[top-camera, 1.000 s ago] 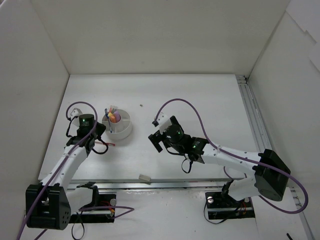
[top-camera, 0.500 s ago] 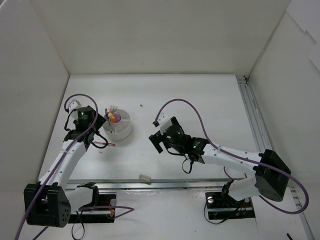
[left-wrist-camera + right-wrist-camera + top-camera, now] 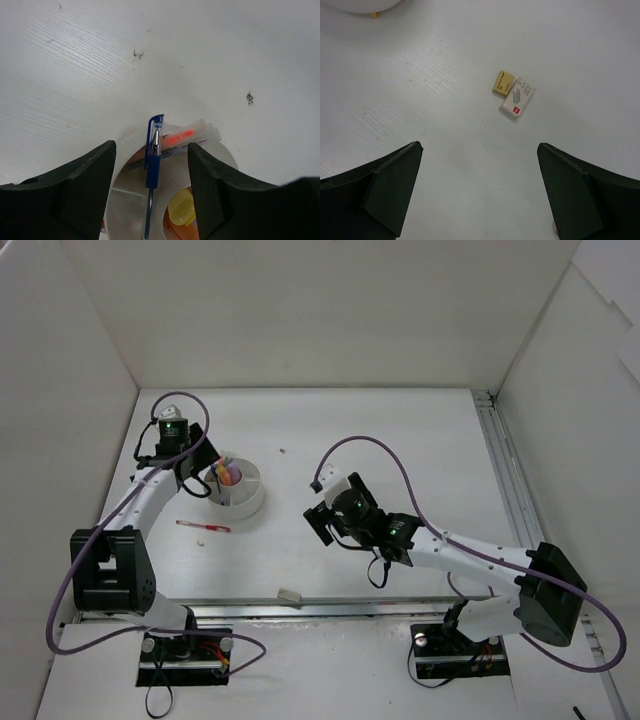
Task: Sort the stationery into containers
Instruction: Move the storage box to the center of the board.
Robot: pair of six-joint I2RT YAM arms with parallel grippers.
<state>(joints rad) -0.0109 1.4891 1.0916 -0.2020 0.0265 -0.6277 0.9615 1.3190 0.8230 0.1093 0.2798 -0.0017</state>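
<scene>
1. At the left gripper (image 3: pixel 151 149): spread apart, pinching nothing, poised over the rim of the round white cup (image 3: pixel 222 152), on the cup's 10 o'clock side as seen from overhead.
2. Between its black fingers (image 3: pixel 75 195), with a clear gap on either side: a blue pen (image 3: pixel 152 167), standing in the cup, clip end pointing to 12 o'clock in the left wrist view.
3. At 2 o'clock of the blue pen's cap, just beside it: a clear pen with a red core (image 3: pixel 187 135), leaning out over the cup's rim.
4. At 5 o'clock of the blue pen, inside the cup: a yellow marker (image 3: pixel 181 206), with something orange beside it, cropped too much to name.
5. Outward on the table (image 3: pixel 400 440), at 7 o'clock of the cup in the overhead view: a red pen (image 3: pixel 203 527), lying flat, near the cup but not touching it.
6. Farther out at 5 o'clock of the cup, near the table's front edge: a small cream eraser (image 3: pixel 290 595), lying alone.
7. At the right gripper (image 3: pixel 479 146): opened wide, holding nothing, hovering above bare table, at 3 o'clock of the cup from overhead and well apart from it.
8. Ahead of the right fingers, at 12 o'clock in the right wrist view: a tan block (image 3: pixel 503 82) and a white block with a printed label (image 3: pixel 517 98), flat on the table, side by side and touching or nearly so.
9. At 10 o'clock in that same view, cut off by the top edge: the cup's lower wall.
</scene>
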